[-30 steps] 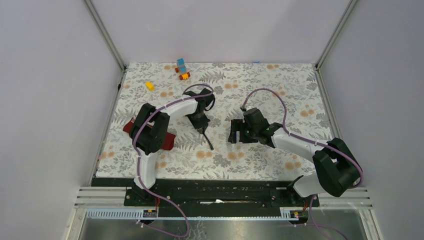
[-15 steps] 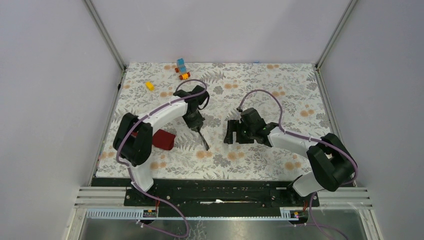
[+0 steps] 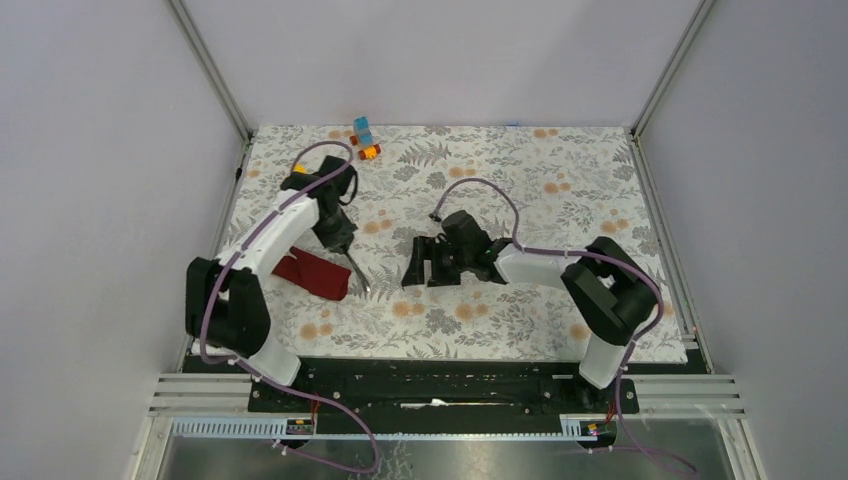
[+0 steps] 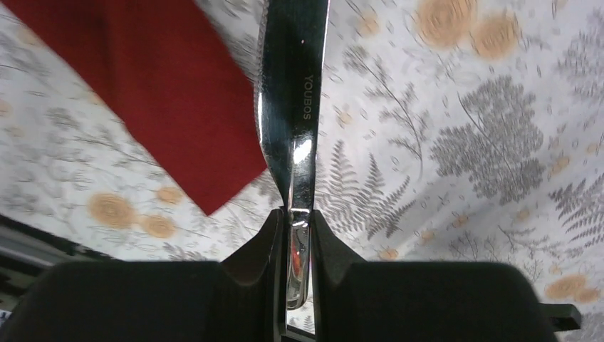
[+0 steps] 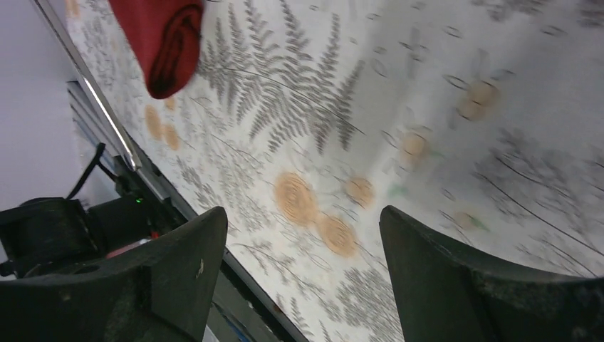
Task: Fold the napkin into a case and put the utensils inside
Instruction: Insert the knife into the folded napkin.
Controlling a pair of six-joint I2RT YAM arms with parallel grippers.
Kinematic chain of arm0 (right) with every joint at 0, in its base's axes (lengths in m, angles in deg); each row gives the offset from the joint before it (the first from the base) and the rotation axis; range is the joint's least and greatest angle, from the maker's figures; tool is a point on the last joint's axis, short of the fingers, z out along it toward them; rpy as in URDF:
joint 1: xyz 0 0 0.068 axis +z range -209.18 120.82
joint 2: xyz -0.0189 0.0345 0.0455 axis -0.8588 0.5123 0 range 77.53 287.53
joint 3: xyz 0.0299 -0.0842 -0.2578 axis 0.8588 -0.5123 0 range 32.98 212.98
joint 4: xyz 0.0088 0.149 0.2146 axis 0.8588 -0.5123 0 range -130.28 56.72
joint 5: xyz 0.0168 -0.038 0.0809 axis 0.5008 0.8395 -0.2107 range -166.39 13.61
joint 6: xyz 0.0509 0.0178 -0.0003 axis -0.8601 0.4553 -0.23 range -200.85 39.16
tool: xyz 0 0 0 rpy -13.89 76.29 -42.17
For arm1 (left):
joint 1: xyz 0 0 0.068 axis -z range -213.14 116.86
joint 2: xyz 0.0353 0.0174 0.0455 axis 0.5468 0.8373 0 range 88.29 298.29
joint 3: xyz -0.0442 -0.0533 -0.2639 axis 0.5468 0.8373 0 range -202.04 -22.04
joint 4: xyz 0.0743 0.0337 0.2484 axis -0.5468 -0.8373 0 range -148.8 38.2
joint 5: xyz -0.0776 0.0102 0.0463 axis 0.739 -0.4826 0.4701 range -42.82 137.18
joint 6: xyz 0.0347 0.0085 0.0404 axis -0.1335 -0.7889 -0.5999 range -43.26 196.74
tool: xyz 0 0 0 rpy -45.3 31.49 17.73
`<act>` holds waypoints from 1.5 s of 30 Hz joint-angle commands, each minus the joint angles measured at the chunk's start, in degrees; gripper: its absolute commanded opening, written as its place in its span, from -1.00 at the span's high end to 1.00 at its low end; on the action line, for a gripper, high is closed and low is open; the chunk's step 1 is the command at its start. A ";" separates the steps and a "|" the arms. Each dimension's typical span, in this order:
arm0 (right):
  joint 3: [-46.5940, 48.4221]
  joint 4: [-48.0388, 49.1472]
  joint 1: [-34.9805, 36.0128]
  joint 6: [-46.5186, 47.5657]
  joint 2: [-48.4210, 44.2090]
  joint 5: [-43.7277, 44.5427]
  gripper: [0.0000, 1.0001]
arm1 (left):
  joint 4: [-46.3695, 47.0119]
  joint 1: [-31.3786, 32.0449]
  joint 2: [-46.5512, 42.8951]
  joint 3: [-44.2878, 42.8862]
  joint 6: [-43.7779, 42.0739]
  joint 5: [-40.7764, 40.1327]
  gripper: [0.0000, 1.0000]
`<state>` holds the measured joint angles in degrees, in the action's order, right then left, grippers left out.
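Case: here's the narrow dark red cloth case, flat on the table, just left of my left claw and running off at a slant ahead of it. Its near corner comes right up beside the blade; touching or not, I cannot tell.
Left claw: clenched tight, both black fingers pinching metal, and I've got a firm grasp here!
Knife: the slim silver metal knife is what I'm grasping. The handle sits between my fingers and the shiny blade points straight ahead of the left claw, edge-on, with tiny lettering stamped on its face. In the overhead view it slants down toward the table, tip just off the right end of the case.
Blocks: small blue and orange toy blocks sit well beyond my left claw, near the far edge of the table.
Right claw: released! My right claw has its black fingers spread wide with only tabletop between them. It hovers low, well right of the knife, facing toward the case.
Case from the right: one rounded end shows ahead of the right claw, up and to its left, well apart from the fingers.
Table: white cloth printed with grey ferns and orange flowers under both claws.
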<state>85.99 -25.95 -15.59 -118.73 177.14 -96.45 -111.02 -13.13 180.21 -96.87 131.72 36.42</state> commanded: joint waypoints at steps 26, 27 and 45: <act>34.58 4.78 11.05 -7.48 30.73 -5.32 -0.49 | 9.38 -40.90 -0.79 -0.76 -19.00 -3.89 1.00; 34.87 4.65 11.06 -7.45 31.16 -5.37 -0.48 | 10.10 -40.85 0.02 -0.77 -18.47 -3.46 1.00; 38.02 1.72 11.58 -4.55 33.04 -3.64 -0.46 | 15.53 -40.84 5.73 0.49 -12.93 -2.84 1.00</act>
<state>121.75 -22.19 -4.73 -125.16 208.46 -101.36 -98.10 -53.85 186.07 -95.63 116.81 33.64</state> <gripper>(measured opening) 0.731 0.165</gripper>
